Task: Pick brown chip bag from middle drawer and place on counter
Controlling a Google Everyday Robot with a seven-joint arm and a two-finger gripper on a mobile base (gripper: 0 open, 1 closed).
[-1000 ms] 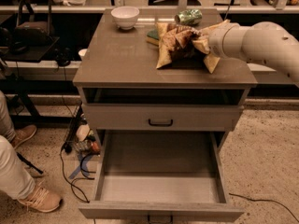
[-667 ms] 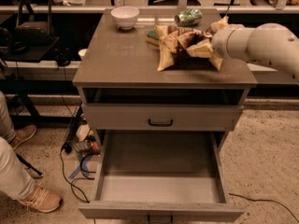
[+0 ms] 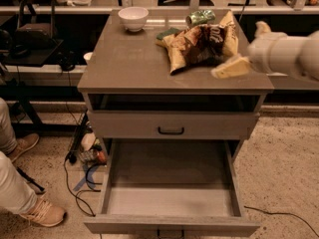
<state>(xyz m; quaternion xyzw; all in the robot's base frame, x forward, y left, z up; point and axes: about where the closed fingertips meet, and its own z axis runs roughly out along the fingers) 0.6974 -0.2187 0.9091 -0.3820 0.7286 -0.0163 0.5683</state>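
Note:
The brown chip bag (image 3: 199, 45) lies crumpled on the counter (image 3: 124, 63), at its back right. My gripper (image 3: 246, 49) hangs over the counter's right edge, just right of the bag. It is open and empty, with one tan finger (image 3: 231, 67) low and the other (image 3: 260, 28) higher up. The middle drawer (image 3: 169, 200) is pulled fully out below, and nothing lies on its pale floor.
A white bowl (image 3: 133, 18) stands at the counter's back left. A green can (image 3: 200, 17) and a green-topped sponge (image 3: 167, 33) sit behind the bag. The upper drawer front (image 3: 171, 126) is shut. A person's legs and shoes (image 3: 30, 203) and cables are on the floor at left.
My gripper has let go of the bag and drawn back to the right. The bag now rests on the counter by itself.

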